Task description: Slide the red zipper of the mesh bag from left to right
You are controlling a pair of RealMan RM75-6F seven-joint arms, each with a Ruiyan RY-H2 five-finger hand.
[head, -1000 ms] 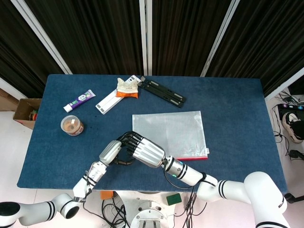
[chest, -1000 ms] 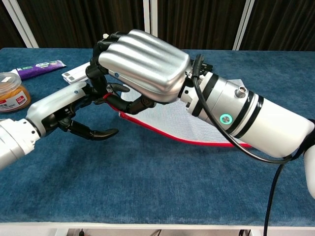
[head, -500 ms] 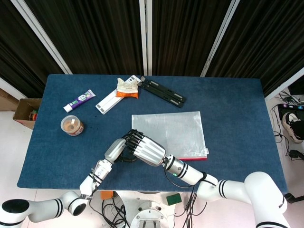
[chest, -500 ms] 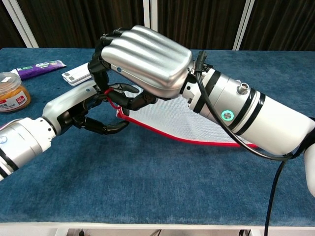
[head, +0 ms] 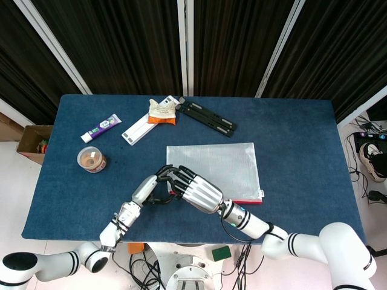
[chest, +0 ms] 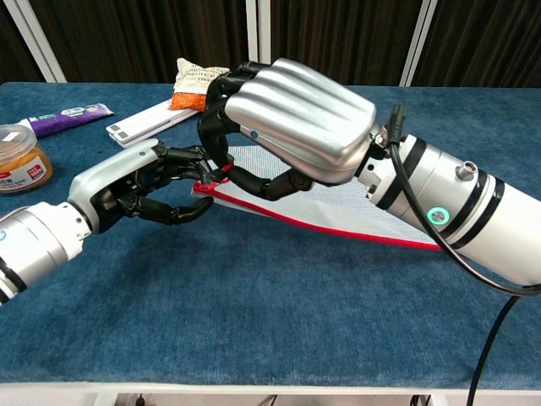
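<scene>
The clear mesh bag lies flat at the table's middle, and its red zipper edge runs along the near side. My left hand pinches the bag's near left corner and holds it slightly off the cloth. My right hand hovers over that corner, fingers curled down around the red zipper pull. From the head camera the two hands meet at the bag's near left corner, left hand beside right hand. The pull itself is mostly hidden by fingers.
A clear-lidded jar with orange contents and a purple tube sit at the left. A white box, a snack packet and a black strip lie at the back. The table's near edge is close.
My right hand has shifted to the right along the zipper edge with its fingers still curled on the pull. The left hand has closed in on the bag's corner.
</scene>
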